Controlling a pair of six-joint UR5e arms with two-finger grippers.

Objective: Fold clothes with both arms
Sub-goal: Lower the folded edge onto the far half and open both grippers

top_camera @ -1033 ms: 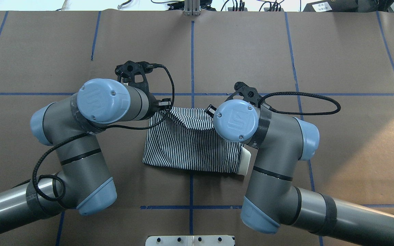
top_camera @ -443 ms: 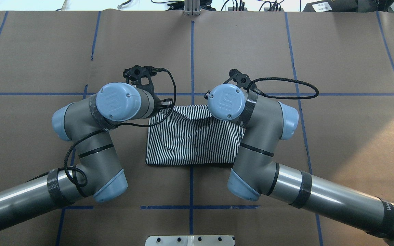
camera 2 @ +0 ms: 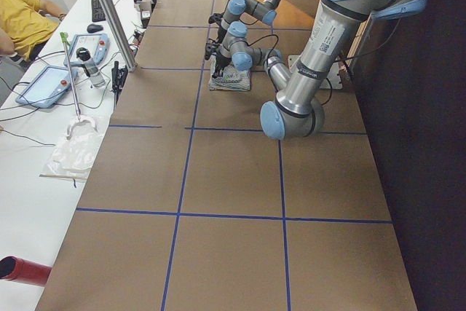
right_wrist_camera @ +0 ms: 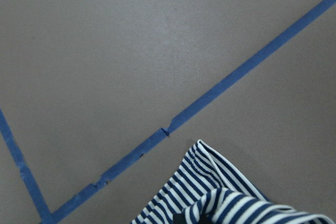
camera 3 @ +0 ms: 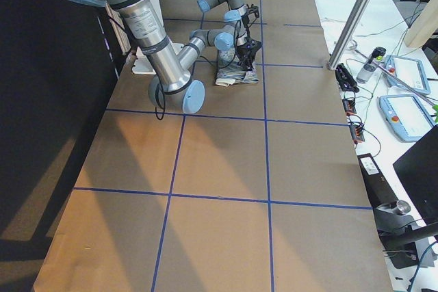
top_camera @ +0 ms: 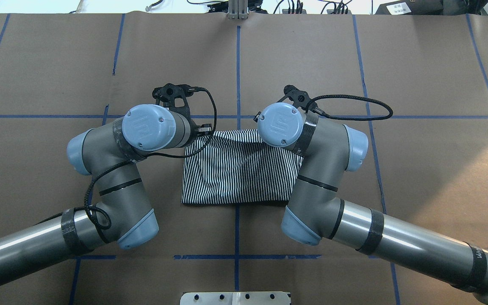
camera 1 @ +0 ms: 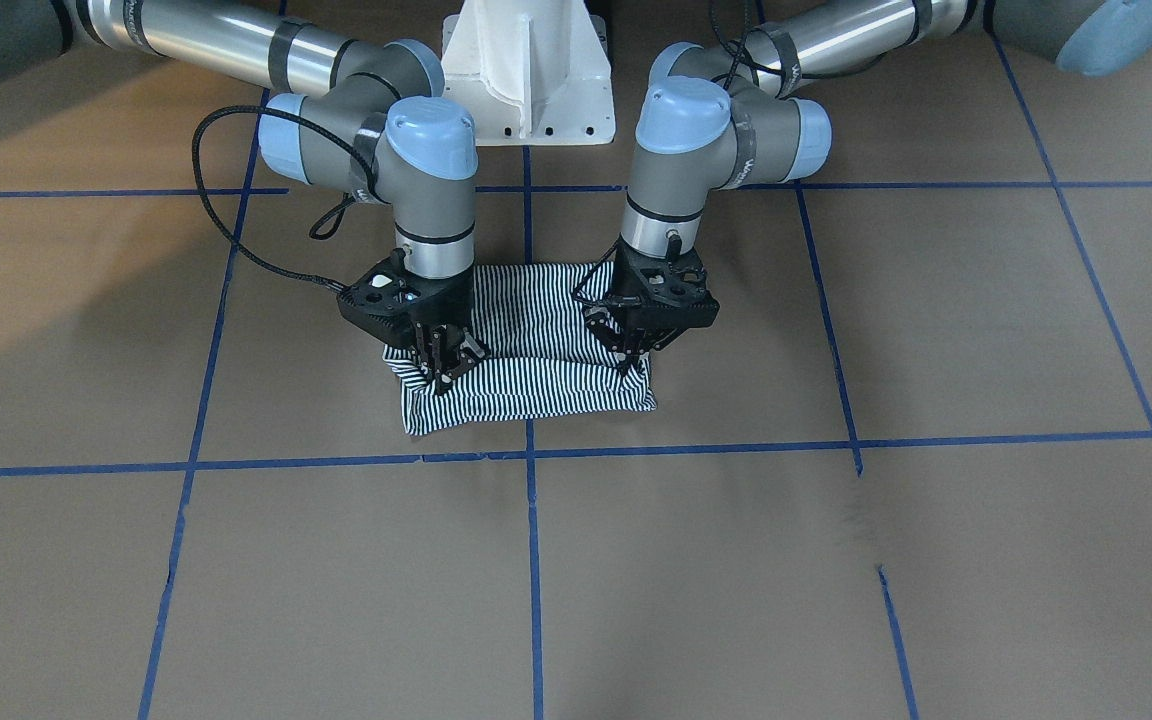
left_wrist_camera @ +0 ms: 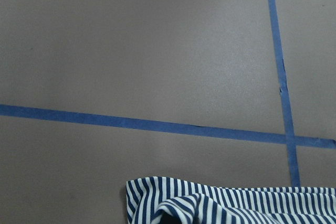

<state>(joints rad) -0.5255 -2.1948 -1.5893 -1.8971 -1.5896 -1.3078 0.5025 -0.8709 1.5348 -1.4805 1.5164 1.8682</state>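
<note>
You look mid-fold: at frame centre, the left gripper (camera 1: 633,358) and right gripper (camera 1: 444,370) pinch tight on the shirt (camera 1: 536,345); next, lower and release.

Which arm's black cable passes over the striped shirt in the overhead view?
The left arm: its cable curls across the striped shirt at a far corner. The right arm has its cable looping outward over table paper, clear of it.
</note>
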